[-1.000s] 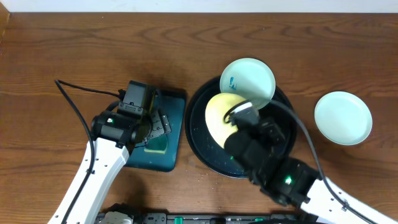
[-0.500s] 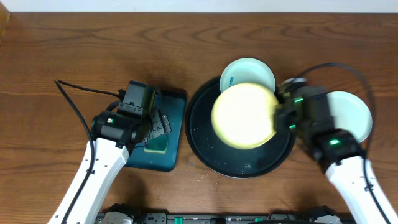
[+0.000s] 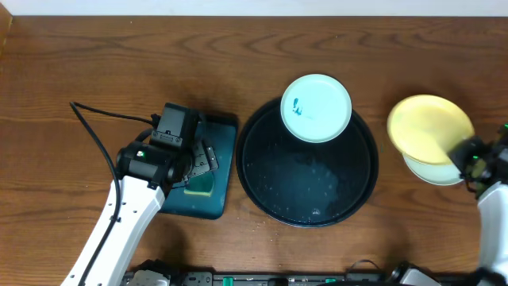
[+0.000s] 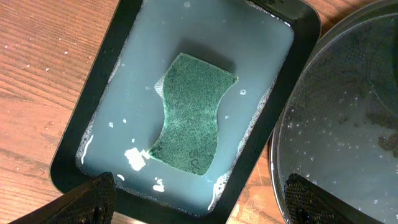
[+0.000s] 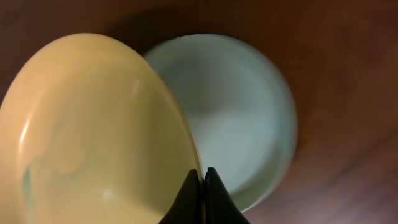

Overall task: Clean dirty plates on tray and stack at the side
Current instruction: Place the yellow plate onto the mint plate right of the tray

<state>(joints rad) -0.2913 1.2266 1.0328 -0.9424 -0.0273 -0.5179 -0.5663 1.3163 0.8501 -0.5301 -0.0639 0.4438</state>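
Note:
My right gripper (image 3: 464,156) is shut on the rim of the pale yellow plate (image 3: 427,127) and holds it tilted over a mint-white plate (image 3: 432,171) on the table right of the black tray (image 3: 262,171). In the right wrist view the fingers (image 5: 203,177) pinch the yellow plate's (image 5: 93,137) edge, with the mint plate (image 5: 239,118) behind it. A second mint-white plate (image 3: 317,108) with a teal smear rests on the tray's far rim. My left gripper (image 4: 193,202) is open and empty above the sponge tray.
A rectangular dark teal tray (image 3: 218,171) left of the black tray holds soapy water and a green sponge (image 4: 189,112). The black tray's wet rim (image 4: 292,130) shows in the left wrist view. A black cable (image 3: 99,119) lies at the left.
My right arm has carried the yellow plate from over the black tray rightward to above the mint-white plate at the side. The left arm has not moved.

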